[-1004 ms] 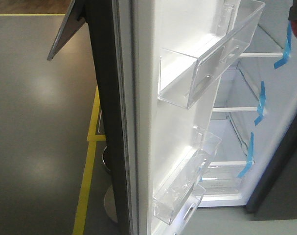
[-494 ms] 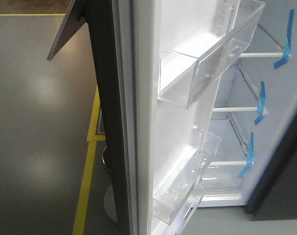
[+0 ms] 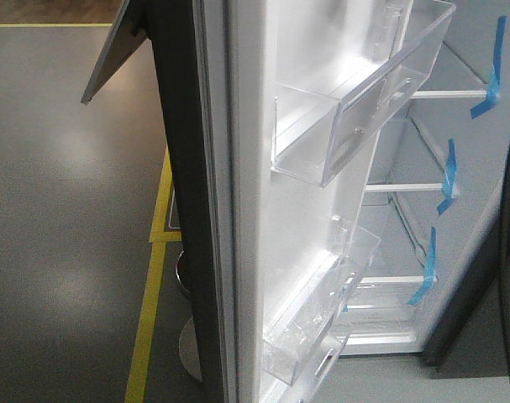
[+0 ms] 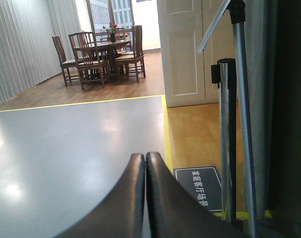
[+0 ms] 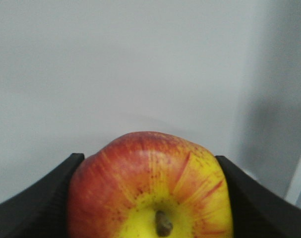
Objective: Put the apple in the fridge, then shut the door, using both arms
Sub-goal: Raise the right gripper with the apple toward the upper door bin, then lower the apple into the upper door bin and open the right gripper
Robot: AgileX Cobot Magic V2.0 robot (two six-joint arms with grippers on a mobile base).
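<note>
Fridge (image 3: 402, 151) open, door (image 3: 259, 210) swung wide. Left gripper (image 4: 146, 166) points level over the floor (image 4: 66, 148), jaws pressed together, empty. Right gripper (image 5: 148, 161) clamps the apple (image 5: 150, 198) (stem toward camera), facing a white surface (image 5: 140, 59).

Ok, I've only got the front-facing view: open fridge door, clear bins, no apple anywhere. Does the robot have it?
Observer: Yes. The right wrist view shows the small red apple with a yellow stem patch clamped in the right gripper.
Operator: And the other arm?
Observer: The black left gripper is shut on nothing, facing smooth grey floor.
Operator: Anything near it?
Observer: A silver post with a black cap stands ahead, toward that view's right side.
</note>
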